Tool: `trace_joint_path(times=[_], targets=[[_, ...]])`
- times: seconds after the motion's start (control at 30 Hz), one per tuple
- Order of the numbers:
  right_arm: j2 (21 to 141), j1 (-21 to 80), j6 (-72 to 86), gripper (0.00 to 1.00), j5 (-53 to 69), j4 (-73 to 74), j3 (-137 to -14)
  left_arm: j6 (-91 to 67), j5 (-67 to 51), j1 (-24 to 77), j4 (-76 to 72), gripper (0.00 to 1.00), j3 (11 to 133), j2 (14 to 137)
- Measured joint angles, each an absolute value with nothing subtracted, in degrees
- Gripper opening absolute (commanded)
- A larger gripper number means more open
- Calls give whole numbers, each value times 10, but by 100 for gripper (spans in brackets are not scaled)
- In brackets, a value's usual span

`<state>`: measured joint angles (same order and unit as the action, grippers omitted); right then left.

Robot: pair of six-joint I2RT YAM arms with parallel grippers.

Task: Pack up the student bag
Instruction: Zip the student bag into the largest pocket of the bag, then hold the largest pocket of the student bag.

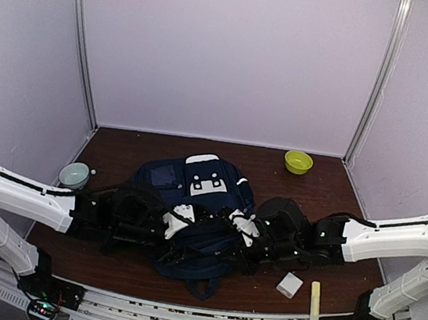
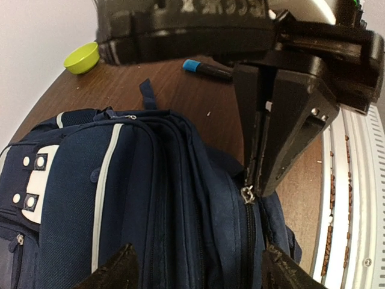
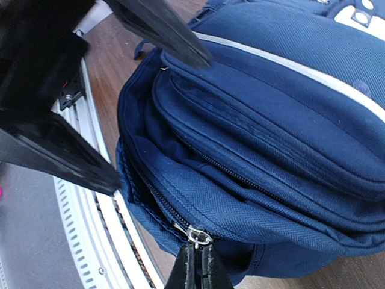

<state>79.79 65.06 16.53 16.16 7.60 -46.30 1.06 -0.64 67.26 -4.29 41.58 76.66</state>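
The bag lies on the counter between the arms, right claw clenched on its zipper pull, left claw released astride it, while a white box and yellow stick lie outside, so packing looks unfinished.

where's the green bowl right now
In the top view the green bowl sits at the back right of the table, beyond and to the right of the student bag.
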Motion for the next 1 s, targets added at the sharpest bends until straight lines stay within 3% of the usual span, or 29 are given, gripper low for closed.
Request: trace_joint_path(times=[0.23, 0.6, 1.0], targets=[[798, 672, 170, 0, 162, 74, -474, 5, -22, 671, -46, 56, 416, 778], [790, 679, 174, 0, 156, 74, -474, 3, -35, 672, -46, 0, 416, 785], [774, 684, 174, 0, 151, 75, -474, 7, -16, 671, -43, 0, 417, 780]])
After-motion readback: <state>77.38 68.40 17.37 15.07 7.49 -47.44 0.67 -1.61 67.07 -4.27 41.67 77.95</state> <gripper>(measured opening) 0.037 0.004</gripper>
